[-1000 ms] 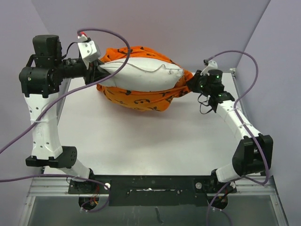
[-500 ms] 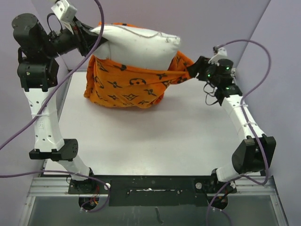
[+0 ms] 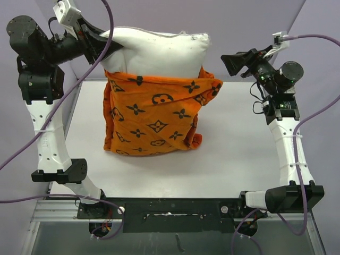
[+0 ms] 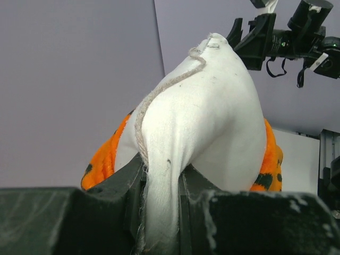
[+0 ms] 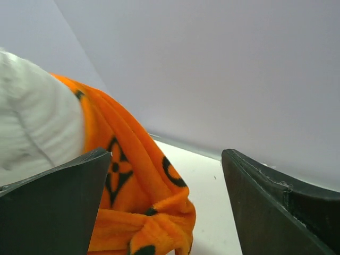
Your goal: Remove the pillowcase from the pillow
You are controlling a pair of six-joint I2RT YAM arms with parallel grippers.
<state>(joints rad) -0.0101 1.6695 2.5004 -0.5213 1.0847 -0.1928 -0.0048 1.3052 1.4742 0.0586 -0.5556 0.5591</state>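
Left claw [image 3: 100, 45] is clamped on the upper-left corner of the pillow [image 3: 159, 53]. Your right claw [image 3: 228, 64] hangs spread and empty beside its right edge. With the pillowcase [image 3: 154, 114] sagging round the pillow's lower half onto the bench [image 3: 239, 154], pinch orange cloth only and pull downward.

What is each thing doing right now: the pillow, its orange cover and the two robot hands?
pillow, held upright by one top corner, top half bare.
pillowcase, covering only the pillow's lower half.
left gripper, jaws shut on the pillow's corner.
right gripper, jaws open, holding nothing.
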